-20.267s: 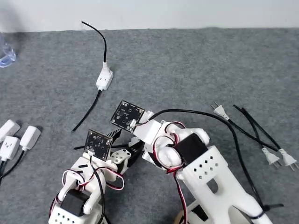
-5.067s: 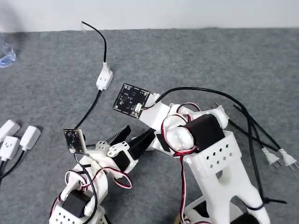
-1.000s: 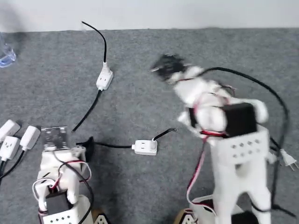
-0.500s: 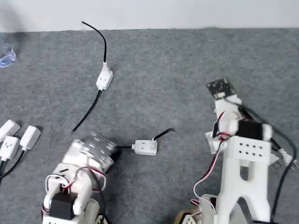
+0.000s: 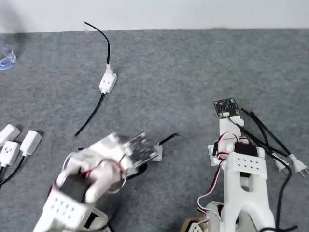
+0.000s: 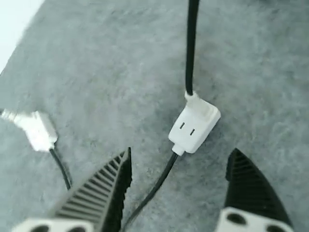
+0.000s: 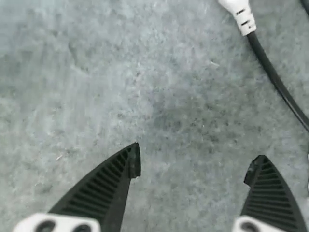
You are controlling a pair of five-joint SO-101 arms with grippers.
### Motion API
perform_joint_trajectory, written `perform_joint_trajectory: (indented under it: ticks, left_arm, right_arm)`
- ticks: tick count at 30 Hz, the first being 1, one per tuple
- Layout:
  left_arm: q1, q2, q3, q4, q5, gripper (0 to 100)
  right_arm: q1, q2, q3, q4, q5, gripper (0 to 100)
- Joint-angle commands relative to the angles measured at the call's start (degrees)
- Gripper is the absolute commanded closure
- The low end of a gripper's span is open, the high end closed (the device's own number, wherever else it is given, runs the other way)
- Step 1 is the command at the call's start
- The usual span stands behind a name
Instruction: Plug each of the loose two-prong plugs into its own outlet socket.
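A white outlet socket [image 6: 194, 128] lies on the grey carpet with two empty slots facing up and a black cord [image 6: 191, 48] leaving one end. My left gripper [image 6: 181, 155] is open just above it, one finger on each side. In the high view the left arm [image 5: 96, 169] covers this socket near the table's middle. My right gripper [image 7: 198, 153] is open over bare carpet, with a white two-prong plug [image 7: 239, 12] and its black cord [image 7: 275, 77] a little ahead. Two more loose plugs [image 5: 279, 163] [image 5: 300, 169] lie at the far right, beside the right arm [image 5: 241, 164].
Another white socket [image 5: 107, 82] with a cord in it lies at the back left. Three white sockets [image 5: 30, 141] are grouped at the left edge. A blurred white piece with a cord [image 6: 36, 133] lies off to one side. Black cords [image 5: 263, 135] run beside the right arm.
The left arm has swung right and now covers the middle socket. The right arm has come back from the table's centre to the right side, near the loose plugs.
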State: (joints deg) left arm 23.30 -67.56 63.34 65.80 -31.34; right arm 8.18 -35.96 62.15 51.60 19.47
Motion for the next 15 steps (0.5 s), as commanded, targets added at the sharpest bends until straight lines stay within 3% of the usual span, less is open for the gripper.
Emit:
perform_joint_trajectory:
  ticks: [1, 6, 15]
  left_arm:
    - [1.49, 19.69, -8.13, -6.77, -4.75, 71]
    - [1.23, 34.9, -8.66, -17.14, -10.37, 71]
    - [1.32, 52.48, -14.11, -24.62, -13.8, 71]
  right_arm:
    - [2.33, -1.01, 0.35, -4.09, -0.44, 66.0]
    - [7.69, -1.01, 3.16, -11.38, 0.0, 66.0]
    - [7.96, 1.19, 4.66, -14.81, 2.02, 66.0]
